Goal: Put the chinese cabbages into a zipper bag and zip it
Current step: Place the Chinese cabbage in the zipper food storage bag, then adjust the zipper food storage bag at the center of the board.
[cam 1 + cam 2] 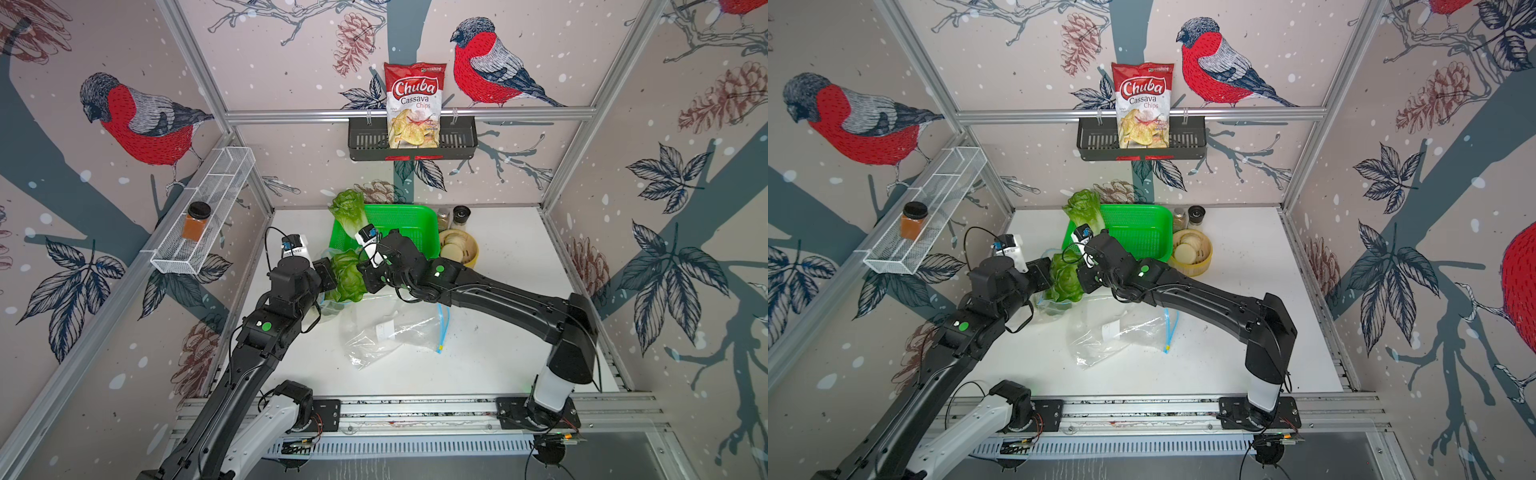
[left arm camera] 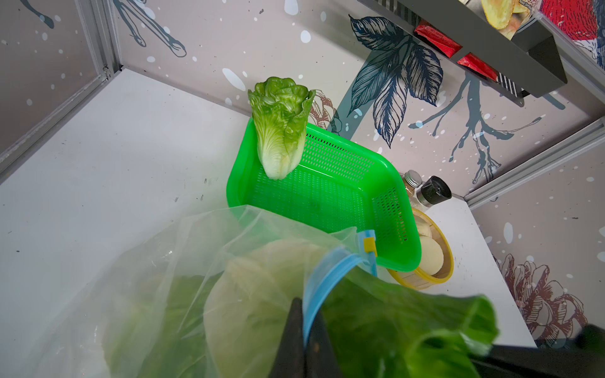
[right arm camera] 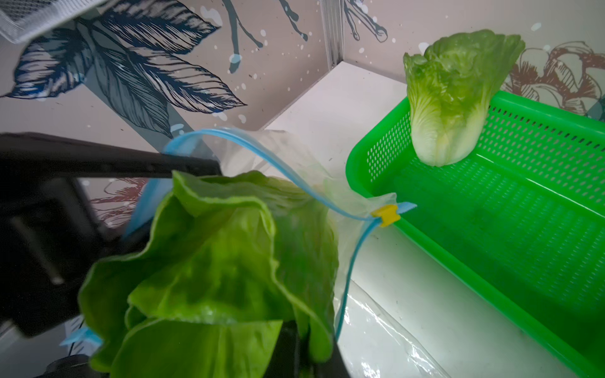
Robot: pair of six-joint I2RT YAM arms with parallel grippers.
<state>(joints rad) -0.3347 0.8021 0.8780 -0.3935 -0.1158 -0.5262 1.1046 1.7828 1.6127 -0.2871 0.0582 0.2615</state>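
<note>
**Cabbage halfway into the bag, leaves out**

From where I stand, the left pincer [image 2: 306, 327] is clamped together on the blue zip edge of the zipper bag [image 2: 203, 248] and holds its mouth up off the desk [image 1: 498, 311]. The right pincer [image 1: 361, 280] is closed on the leafy end of the held cabbage [image 3: 212, 261]. Its pale base sits inside the film while its green top sticks out over the rim. Something green shows lower in the bag, probably another head. The last cabbage [image 1: 348, 212] leans upright on the corner of the green mesh basket [image 1: 399, 224], just behind the bag.

The worries, as I see them:
- The thin leaves may tear or slip out of the grip.
- The mouth is pinched at one spot only, so it may sag shut around the head.
- Leaves left across the rim would jam the yellow slider [image 3: 386, 214].
- A nudge could tip the perched head off the basket.
</note>
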